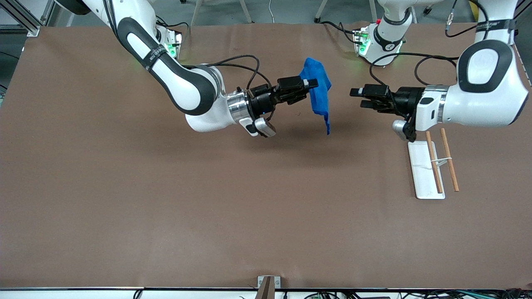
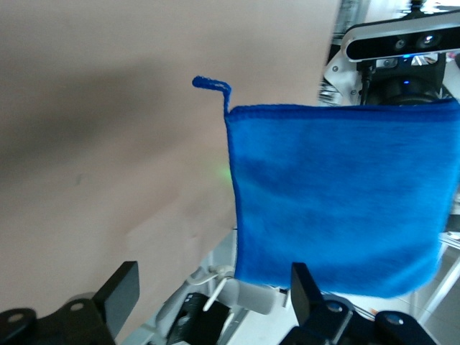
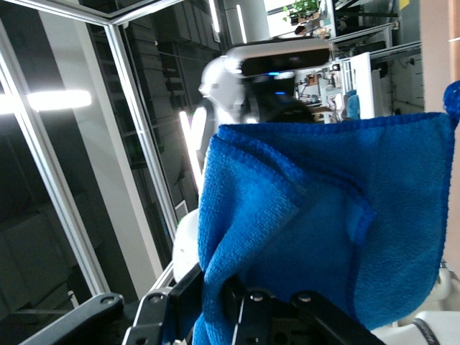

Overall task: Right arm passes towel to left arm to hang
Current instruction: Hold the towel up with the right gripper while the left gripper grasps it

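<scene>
Front view: we see the right gripper [image 1: 312, 85] clamped on the towel [image 1: 319, 93], holding the bright blue cloth up in the air over the brown table [image 1: 166, 207], roughly midway between the two arms' bases. The towel hangs from the right gripper's fingers in a folded sheet, its lowest corner trailing down over its own shadow on the table. Facing the towel, and apart from it, we find the left gripper [image 1: 356, 99] held level in the air with its jaws spread and nothing between them. Toward the left arm's end of the table from the towel, and nearer to the front camera, a white tray [image 1: 424, 193] lies flat, with one wooden stick [image 1: 433, 168] on it, another wooden stick [image 1: 449, 165] just beside it on the bare table, and a thin white band joining the two. From the left wrist we see the towel [image 2: 338, 198] spread as a blue square ahead of that gripper's parted fingertips [image 2: 302, 287], a small blue loop [image 2: 213, 86] standing out from one corner and the right arm's camera showing past the cloth's edge. From the right wrist, the towel [image 3: 323, 230] fills much of the frame's lower right, bunched where the right gripper's fingers [image 3: 237, 302] pinch it.
</scene>
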Available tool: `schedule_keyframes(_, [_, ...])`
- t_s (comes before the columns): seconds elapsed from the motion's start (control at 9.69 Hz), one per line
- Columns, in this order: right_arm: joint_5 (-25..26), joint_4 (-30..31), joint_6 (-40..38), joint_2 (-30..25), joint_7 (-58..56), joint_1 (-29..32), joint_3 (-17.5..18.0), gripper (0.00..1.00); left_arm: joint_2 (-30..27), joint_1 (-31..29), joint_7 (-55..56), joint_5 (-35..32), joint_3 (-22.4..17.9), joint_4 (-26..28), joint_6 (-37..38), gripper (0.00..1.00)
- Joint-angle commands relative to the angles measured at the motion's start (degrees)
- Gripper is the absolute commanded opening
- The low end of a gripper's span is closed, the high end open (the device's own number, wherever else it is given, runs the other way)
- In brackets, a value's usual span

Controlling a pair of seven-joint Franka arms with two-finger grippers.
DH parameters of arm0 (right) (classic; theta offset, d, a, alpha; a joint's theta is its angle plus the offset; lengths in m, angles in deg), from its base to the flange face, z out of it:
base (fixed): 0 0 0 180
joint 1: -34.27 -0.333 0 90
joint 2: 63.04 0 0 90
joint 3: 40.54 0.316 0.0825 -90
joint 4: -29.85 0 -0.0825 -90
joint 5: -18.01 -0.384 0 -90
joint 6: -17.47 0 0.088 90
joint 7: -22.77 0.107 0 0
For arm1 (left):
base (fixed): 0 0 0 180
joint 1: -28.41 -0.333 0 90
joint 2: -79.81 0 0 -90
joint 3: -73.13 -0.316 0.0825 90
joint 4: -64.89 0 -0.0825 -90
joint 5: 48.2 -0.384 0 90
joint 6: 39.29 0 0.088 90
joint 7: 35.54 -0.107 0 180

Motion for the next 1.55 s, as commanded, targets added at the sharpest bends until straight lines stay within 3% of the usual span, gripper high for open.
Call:
schedule_keyframes(0.0, [-2.06,-0.32,0.17,-0.02,-1.56,0.39,0.87,0.0,3.97,-0.02,-6.91,4.71,0.21,3.46,-1.46,0.93])
schedule_keyframes(0.62, [-2.32,-0.84,0.52,-0.02,-1.64,0.22,0.96,0.01,3.64,-0.28,-22.2,24.75,0.65,12.32,1.0,0.9])
schedule_keyframes(0.93, [-2.59,-0.84,1.67,-0.02,-1.64,-0.13,0.96,0.01,2.24,-0.19,-26.87,36.0,3.46,17.07,0.04,0.87])
schedule_keyframes(1.03, [-2.59,-0.84,2.28,-0.02,-1.64,-0.22,0.96,0.01,1.36,-0.19,-27.31,38.11,3.55,18.04,-0.05,0.74])
schedule_keyframes(1.24, [-2.68,-0.84,2.64,-0.02,-1.64,-0.4,1.14,0.01,1.18,-0.54,-28.02,39.45,3.55,18.22,-0.14,0.23])
schedule_keyframes(1.44, [-2.68,-0.84,2.72,-0.02,-1.64,-0.4,1.14,0.01,1.09,-1.15,-28.11,39.1,3.46,18.22,-0.14,0.07])
